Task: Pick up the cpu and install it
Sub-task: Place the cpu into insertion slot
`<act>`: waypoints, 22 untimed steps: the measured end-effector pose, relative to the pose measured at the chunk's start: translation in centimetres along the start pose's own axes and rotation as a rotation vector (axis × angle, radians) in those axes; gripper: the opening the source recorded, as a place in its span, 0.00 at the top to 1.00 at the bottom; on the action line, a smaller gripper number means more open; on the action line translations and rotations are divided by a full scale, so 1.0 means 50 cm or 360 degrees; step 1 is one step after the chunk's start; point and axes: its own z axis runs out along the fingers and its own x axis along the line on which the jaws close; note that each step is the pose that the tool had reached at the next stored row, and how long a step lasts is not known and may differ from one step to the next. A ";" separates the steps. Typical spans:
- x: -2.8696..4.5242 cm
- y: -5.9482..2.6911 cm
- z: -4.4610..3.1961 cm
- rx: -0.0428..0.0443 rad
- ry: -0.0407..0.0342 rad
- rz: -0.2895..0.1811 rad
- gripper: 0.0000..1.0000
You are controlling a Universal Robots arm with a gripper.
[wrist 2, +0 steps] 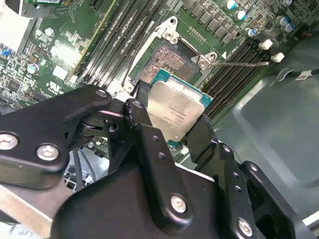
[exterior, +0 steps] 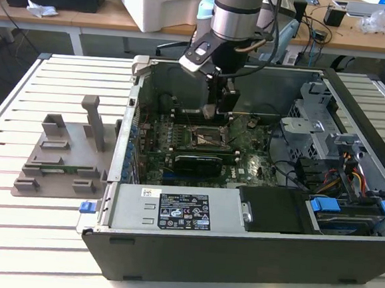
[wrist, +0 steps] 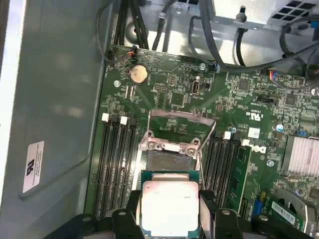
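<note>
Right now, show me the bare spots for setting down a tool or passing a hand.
Free: the white slatted table between the dark open computer case and its near edge, and around the grey plastic holder tray. Crowded: the green motherboard, where the black gripper holds the silvery square cpu near the open socket, flanked by memory slots and cables.

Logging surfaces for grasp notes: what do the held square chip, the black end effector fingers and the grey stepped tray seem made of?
Flat square silvery cpu: metal lid, matte with soft sheen; green circuit-board rim. Black end effector, its fingers: probably coated metal, smooth semi-gloss, screwed together, though hard plastic is possible. Grey stepped tray: likely matte plastic, uniform and dull.
</note>
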 end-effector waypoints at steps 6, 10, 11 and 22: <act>0.000 0.000 0.000 0.0001 0.0007 0.0269 0.45; 0.000 0.000 0.000 0.0001 0.0007 0.0267 0.45; 0.000 0.000 0.000 0.0001 0.0006 0.0236 0.45; 0.000 0.001 0.041 0.0004 -0.0004 0.0162 0.45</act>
